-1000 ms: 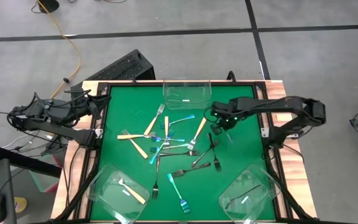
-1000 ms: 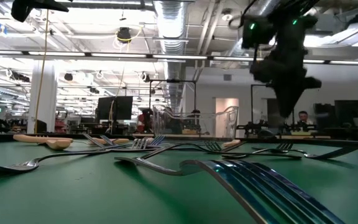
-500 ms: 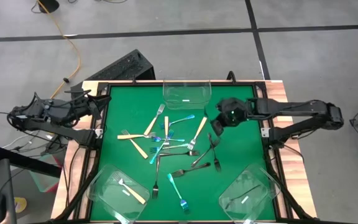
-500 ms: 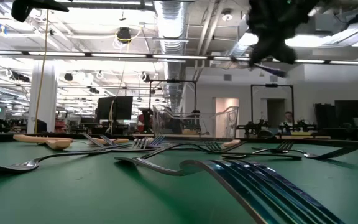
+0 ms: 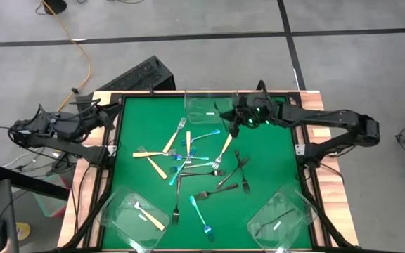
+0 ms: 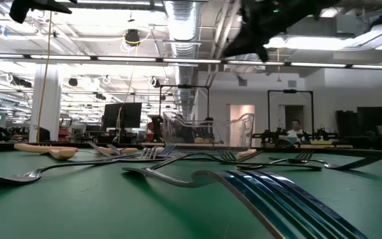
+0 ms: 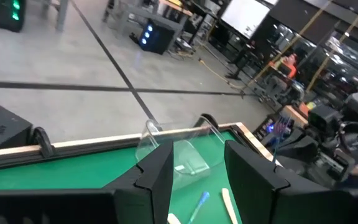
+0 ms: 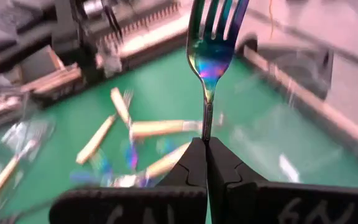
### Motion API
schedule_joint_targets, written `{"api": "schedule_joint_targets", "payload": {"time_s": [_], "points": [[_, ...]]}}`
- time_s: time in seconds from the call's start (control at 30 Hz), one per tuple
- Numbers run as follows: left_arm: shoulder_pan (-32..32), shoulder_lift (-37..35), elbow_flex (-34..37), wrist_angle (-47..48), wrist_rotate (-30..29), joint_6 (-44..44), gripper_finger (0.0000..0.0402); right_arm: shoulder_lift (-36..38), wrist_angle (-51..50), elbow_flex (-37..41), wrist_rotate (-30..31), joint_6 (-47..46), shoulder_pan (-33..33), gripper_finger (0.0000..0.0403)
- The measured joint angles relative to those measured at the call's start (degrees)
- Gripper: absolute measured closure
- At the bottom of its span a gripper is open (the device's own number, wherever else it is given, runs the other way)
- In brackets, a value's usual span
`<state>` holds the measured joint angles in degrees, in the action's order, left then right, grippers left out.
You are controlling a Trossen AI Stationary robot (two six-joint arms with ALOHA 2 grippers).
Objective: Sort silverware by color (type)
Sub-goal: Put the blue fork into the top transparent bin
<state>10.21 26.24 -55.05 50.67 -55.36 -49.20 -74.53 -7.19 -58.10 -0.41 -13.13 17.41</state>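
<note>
Above far tub (image 5: 210, 106) | right tool (image 8: 205, 144) clenched on iridescent fork (image 8: 211, 50) | left tool (image 7: 197, 165) parted, off-table

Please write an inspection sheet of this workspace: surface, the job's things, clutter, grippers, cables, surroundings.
Surface: green mat in a wooden frame.
Job's things: loose forks heaped mid-table; one tan fork in the near-left tub; far tub and near-right tub contents unclear.
Clutter: nothing seen.
Grippers: right gripper shut on an iridescent fork, near the far tub; left gripper open, off the table's left edge.
Cables: yellow cord on the floor.
Surroundings: a person far behind the table.
</note>
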Motion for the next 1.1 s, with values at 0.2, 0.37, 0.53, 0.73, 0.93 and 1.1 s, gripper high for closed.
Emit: {"api": "schedule_joint_targets", "payload": {"time_s": [0.2,0.37,0.53,0.73,0.93,1.1], "points": [[-0.02,0.00,0.00,0.00,-3.62,-2.18,0.0274,-8.85,-0.93,-8.65,-4.31,7.75,4.62,0.0397],[-0.02,0.00,0.00,0.02,-3.94,-2.10,0.0273,-17.17,-5.04,-19.02,-4.52,13.69,7.12,0.0397],[0.00,0.00,0.00,1.51,-3.53,0.17,0.0273,-26.00,-11.67,-29.60,-4.44,17.72,8.89,0.0397],[0.00,0.00,0.00,3.42,-3.47,1.56,0.0273,-36.10,-18.00,-40.57,-4.16,19.71,10.40,0.0397],[0.00,0.00,0.02,6.36,-1.87,1.58,0.0273,-44.57,-30.37,-49.57,-0.13,24.90,12.07,0.0397],[-0.02,0.00,0.02,7.41,-1.96,1.58,0.0273,-48.33,-37.76,-53.49,0.96,27.05,12.89,0.0397]]}}
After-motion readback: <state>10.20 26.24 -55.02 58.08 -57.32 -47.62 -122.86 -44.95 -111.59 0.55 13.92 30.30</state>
